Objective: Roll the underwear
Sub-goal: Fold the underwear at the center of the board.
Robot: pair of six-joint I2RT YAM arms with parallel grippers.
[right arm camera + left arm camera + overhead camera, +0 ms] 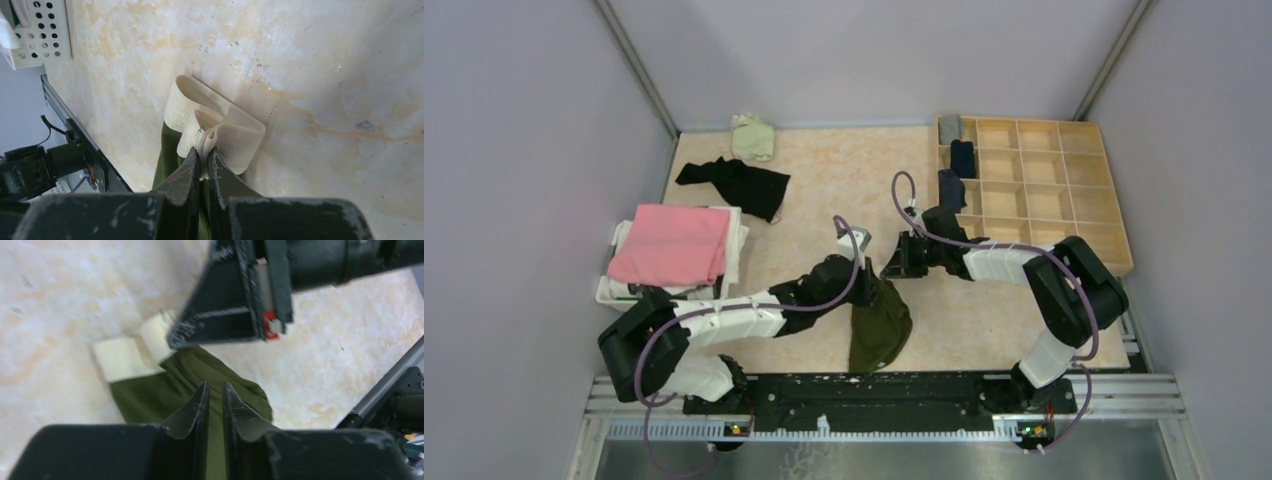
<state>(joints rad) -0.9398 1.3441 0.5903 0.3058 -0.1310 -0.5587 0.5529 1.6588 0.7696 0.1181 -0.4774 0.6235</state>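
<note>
I find the olive green underwear [879, 328], with its cream elastic waistband [220, 131], on the marbled beige surface [844, 185]. It lies at lower centre of the top view, between the two arms, and its body trails toward the bottom rail.

The right jaws are pressed together on a bunched fold of the waistband, and the rest of the band forms an open loop beyond them. The left jaws are drawn almost together, empty, above the olive cloth just below the waistband. The two sets of jaws sit close to each other. In the left wrist view the right arm's black wrist housing [235, 295] covers part of the waistband.

Surroundings:
- A crumpled black garment [736, 184] lies upper left of centre, with a pale green garment [752, 137] beyond it near the top edge.
- A folded pink cloth [671, 243] rests on a white perforated plastic basket [40, 30] at the left.
- A wooden compartment tray [1044, 170] stands at the right. Its leftmost column holds a rolled grey piece [949, 128] and two rolled navy pieces [962, 158].

All of these are well apart from the olive item.
</note>
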